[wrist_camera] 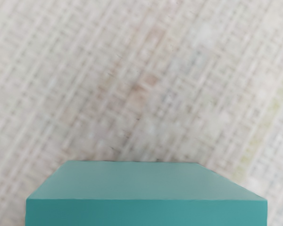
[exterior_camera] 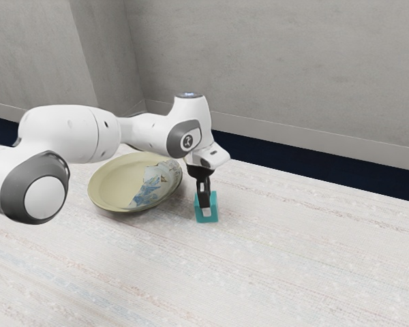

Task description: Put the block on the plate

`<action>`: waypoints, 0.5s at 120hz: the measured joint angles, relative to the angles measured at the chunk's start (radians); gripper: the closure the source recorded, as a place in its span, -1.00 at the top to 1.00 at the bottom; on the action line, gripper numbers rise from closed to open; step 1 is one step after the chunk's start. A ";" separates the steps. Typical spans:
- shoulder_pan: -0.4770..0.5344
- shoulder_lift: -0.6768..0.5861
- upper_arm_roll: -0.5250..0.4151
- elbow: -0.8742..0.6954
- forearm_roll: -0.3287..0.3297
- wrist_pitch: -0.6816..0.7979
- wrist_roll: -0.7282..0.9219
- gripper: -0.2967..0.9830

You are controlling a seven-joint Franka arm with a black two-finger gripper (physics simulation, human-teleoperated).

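- Block, exterior view: a smooth teal piece with straight edges, off the plate, at the pincer; whether that is clamped on it or apart, I cannot tell.
- Plate: round, shallow, glossy yellow-green with a blue-and-white patterned patch, near the block on the exterior view's left.
- Desk: pale, streaked weave around the block.
- Wall: matt, mottled grey, well behind the block.
- Wrist view: coarse crisscross threads beside the block's flat, crisp-edged faces.

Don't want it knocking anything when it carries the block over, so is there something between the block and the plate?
Nothing visible stands between the block and the plate; its raised rim is probably what needs clearing.
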 joint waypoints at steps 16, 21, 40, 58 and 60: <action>-0.002 -0.010 0.001 -0.008 0.001 0.003 0.008 0.02; -0.003 -0.017 0.001 -0.012 0.001 0.004 0.010 0.04; -0.011 -0.076 0.004 -0.045 0.002 0.004 0.017 0.05; -0.003 -0.158 0.026 -0.067 0.003 0.000 0.022 0.06; -0.002 -0.165 0.030 -0.069 0.003 0.000 0.022 0.06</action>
